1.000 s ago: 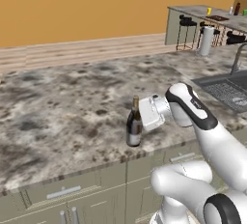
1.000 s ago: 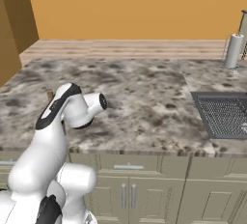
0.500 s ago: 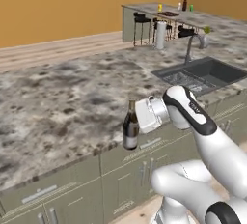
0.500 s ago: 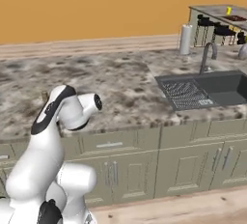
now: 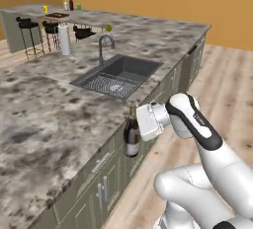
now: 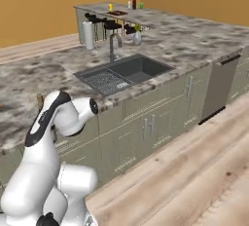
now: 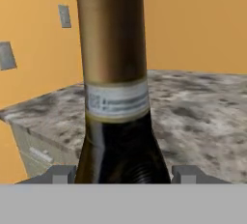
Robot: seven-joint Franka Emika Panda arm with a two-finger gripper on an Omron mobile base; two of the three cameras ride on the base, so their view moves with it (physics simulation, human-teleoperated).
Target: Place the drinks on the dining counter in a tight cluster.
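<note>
The gripper (image 5: 133, 133) has its two jaws closed on the wine bottle (image 5: 131, 136), one on each side of the dark glass. The bottle stands straight up between the jaws, in the air past the counter (image 5: 44, 124) edge. Far beyond the jaws is the dining counter (image 5: 49, 12)

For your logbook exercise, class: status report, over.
End effector shut on wine bottle, upright, clear of the cabinets. Dining counter far off, maroon bottle on it. Sink between.
</note>
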